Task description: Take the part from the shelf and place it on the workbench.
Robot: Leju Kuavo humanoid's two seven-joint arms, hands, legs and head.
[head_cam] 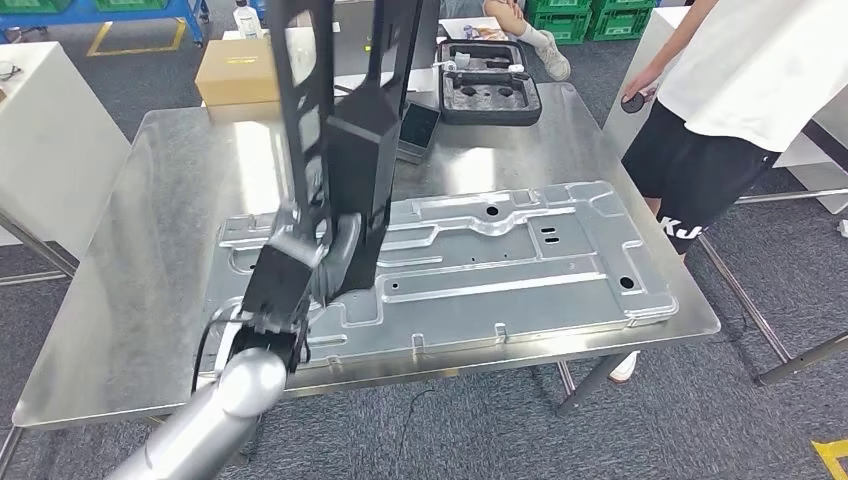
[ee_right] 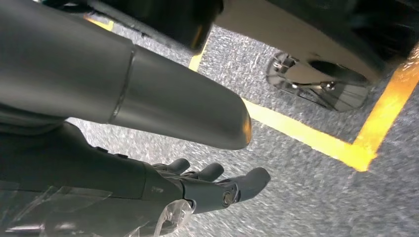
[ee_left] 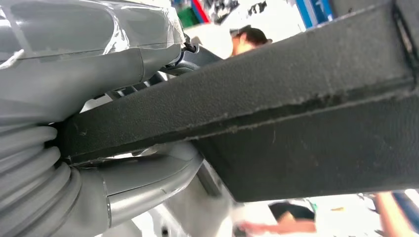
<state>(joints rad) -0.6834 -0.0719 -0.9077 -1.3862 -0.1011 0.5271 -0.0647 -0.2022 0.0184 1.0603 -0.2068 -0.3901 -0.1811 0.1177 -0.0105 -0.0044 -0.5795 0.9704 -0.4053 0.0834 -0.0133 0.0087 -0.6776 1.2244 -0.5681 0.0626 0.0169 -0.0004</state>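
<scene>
Head view, part: the long black part (head_cam: 345, 130) stands tilted over the steel workbench (head_cam: 130, 290), its lower end near or on the pressed metal panel (head_cam: 480, 262) that lies flat on the bench; whether it touches cannot be told.
Head view, left hand: the left hand (head_cam: 300, 270) grips the part low down, fingers wrapped around it.
Head view, containers: an open black foam-lined case (head_cam: 488, 82) sits at the far edge of the bench, small light items in its upper half; what they are is too small to tell. A closed cardboard box (head_cam: 237, 70) sits at the far left corner. Green crates (head_cam: 590, 18) stand on the floor beyond.
Head view, person: a person in a white shirt and black shorts (head_cam: 735, 110) stands by the bench's right side.
Left wrist view: thumb and fingers (ee_left: 143, 182) are clamped on the black part (ee_left: 276, 113), which runs across the picture.
Right wrist view: the right hand (ee_right: 197, 190) hangs above grey carpet with yellow floor tape (ee_right: 316, 138), fingers slightly apart and loosely extended, holding nothing.
</scene>
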